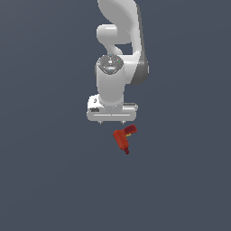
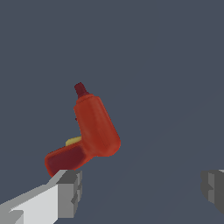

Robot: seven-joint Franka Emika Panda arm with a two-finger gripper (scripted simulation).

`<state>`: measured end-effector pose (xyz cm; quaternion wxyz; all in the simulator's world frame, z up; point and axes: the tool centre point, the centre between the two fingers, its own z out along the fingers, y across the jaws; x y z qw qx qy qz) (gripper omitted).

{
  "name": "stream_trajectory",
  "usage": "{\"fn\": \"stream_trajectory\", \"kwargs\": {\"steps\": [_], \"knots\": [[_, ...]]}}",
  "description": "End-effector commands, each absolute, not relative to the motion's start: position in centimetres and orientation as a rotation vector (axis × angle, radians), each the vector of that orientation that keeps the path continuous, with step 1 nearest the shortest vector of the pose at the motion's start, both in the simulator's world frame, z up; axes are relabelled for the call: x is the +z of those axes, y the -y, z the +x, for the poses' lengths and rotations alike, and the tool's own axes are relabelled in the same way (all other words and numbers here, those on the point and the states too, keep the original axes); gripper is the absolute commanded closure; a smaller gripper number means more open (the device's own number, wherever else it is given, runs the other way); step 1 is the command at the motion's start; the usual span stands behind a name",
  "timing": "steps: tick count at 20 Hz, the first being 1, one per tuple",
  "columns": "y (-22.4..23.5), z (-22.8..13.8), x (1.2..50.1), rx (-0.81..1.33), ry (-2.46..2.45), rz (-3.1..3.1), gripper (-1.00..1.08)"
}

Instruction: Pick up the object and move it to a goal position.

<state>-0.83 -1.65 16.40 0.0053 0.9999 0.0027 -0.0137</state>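
Note:
The object [image 1: 122,139] is a small red drill-shaped toy lying on the flat grey floor, with its dark red nose tip toward the camera in the exterior view and a yellowish patch by the handle. In the wrist view the object [image 2: 92,130] lies just beyond one grey fingertip [image 2: 69,192], outside the gap between the fingers. My gripper [image 1: 112,122] hangs just behind the toy, slightly toward the exterior view's left. The gripper [image 2: 140,190] is open wide, and nothing is between its fingers.
The white arm [image 1: 118,45] rises behind the gripper at the top centre of the exterior view. A plain dark grey floor [image 1: 45,180] surrounds the toy on all sides.

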Motion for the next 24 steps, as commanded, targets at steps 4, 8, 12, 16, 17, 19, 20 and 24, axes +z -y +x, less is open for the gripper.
{"fn": "stream_trajectory", "kwargs": {"steps": [4, 8, 12, 16, 17, 19, 20, 24], "knots": [[1.6, -0.9, 16.3, -0.048, -0.024, 3.127, -1.00], [1.6, -1.0, 16.2, -0.059, -0.058, 3.119, -1.00], [1.6, -0.9, 16.2, -0.061, -0.057, 3.120, -1.00], [1.5, -0.5, 16.0, -0.074, -0.065, 3.120, -1.00], [1.5, -0.4, 16.0, -0.078, -0.068, 3.120, -1.00], [1.4, -0.1, 15.9, -0.090, -0.076, 3.121, -1.00], [1.3, 0.1, 15.8, -0.097, -0.080, 3.121, -1.00], [1.1, 1.0, 15.5, -0.132, -0.102, 3.123, -1.00]]}}
